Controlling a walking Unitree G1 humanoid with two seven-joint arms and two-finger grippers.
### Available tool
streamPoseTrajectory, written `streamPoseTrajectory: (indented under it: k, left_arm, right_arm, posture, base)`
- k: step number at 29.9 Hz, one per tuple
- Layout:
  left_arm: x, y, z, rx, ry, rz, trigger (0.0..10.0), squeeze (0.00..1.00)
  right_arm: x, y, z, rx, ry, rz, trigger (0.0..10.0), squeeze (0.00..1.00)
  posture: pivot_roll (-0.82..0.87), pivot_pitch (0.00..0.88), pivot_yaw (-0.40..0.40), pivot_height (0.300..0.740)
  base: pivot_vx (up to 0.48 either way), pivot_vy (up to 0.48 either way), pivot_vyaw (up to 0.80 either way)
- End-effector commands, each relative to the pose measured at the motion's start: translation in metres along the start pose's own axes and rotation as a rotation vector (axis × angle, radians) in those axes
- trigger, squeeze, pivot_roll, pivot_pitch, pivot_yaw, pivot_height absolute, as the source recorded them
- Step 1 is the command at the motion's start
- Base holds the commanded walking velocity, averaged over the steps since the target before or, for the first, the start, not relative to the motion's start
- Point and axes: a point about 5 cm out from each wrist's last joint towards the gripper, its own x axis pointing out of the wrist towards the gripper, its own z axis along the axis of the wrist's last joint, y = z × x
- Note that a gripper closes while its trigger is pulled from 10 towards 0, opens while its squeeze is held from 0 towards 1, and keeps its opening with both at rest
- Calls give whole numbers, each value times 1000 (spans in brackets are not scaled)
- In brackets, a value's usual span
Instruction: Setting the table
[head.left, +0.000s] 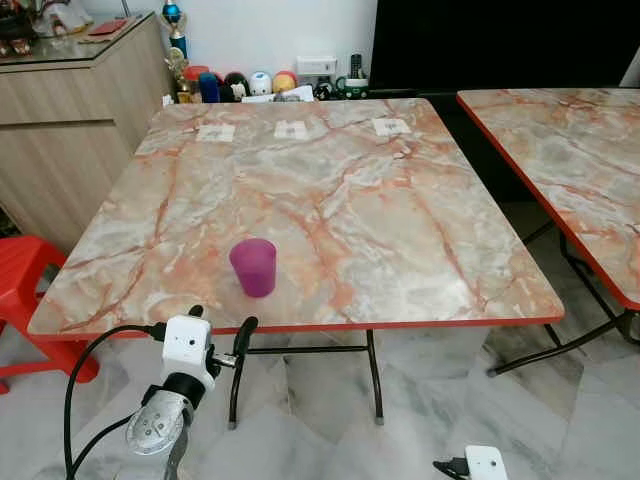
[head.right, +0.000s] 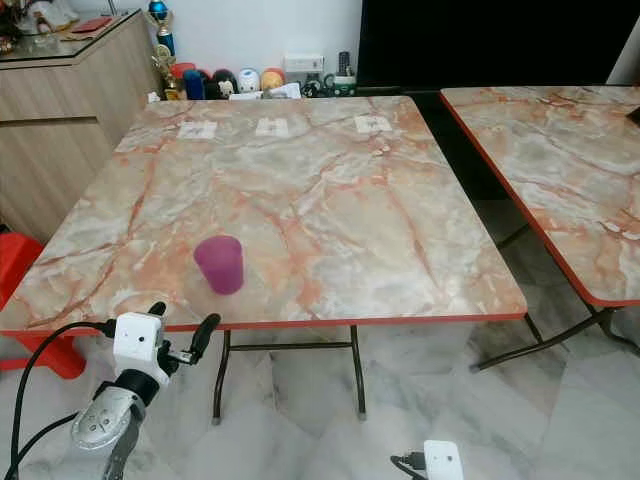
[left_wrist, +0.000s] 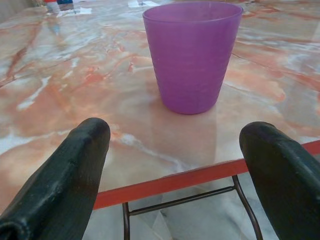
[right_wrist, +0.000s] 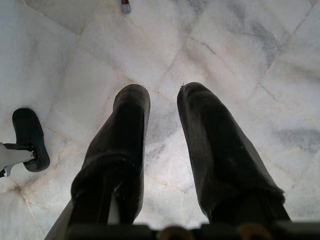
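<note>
The marble-patterned desk (head.left: 380, 200) with its red rim stretches out ahead of the left jaws, standing on dark folding legs over a pale marble floor (head.left: 430, 400). A second desk (head.left: 570, 150) of the same pattern stands off to the right of it, apart, with a gap of floor between the two. To the left of the jaws, beyond the desk's side, is a light wooden cabinet (head.left: 70, 110), and in front of that a red stool (head.left: 25, 290). A row of small ornaments (head.left: 240, 85) stands past the far edge of the desk, against the wall.

The purple cup (left_wrist: 192, 55) stands upright on the desk near its front edge, straight ahead of the left jaws and centred on the gap between them, not touched by either finger. The left gripper (left_wrist: 175, 175) is held just short of the red rim, at about desk height, its jaws spread wide with nothing between them.

The right gripper (right_wrist: 164, 107) hangs low, pointing down at the floor, its jaws a narrow gap apart and holding nothing.
</note>
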Motion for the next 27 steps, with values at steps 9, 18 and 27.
streamPoseTrajectory:
  k: [9, 18, 27]
  left_arm:
    - [-7, 13, 1, 3, -30, 75, 10000, 0]
    - [-18, 21, 1, -2, -43, 150, 10000, 0]
    - [-22, 21, 2, 7, -42, 160, 10000, 0]
  right_arm:
    - [-1, -1, -4, 19, 13, 5, 10000, 0]
    - [-1, -1, -3, 14, 7, 11, 10000, 0]
    - [-1, 0, -4, 10, 9, 17, 10000, 0]
  posture:
    - [54, 97, -16, 740]
    - [52, 98, -16, 740]
    - [60, 98, -16, 740]
  base:
    - [0, 0, -642]
    - [0, 267, -363]
    - [0, 0, 0]
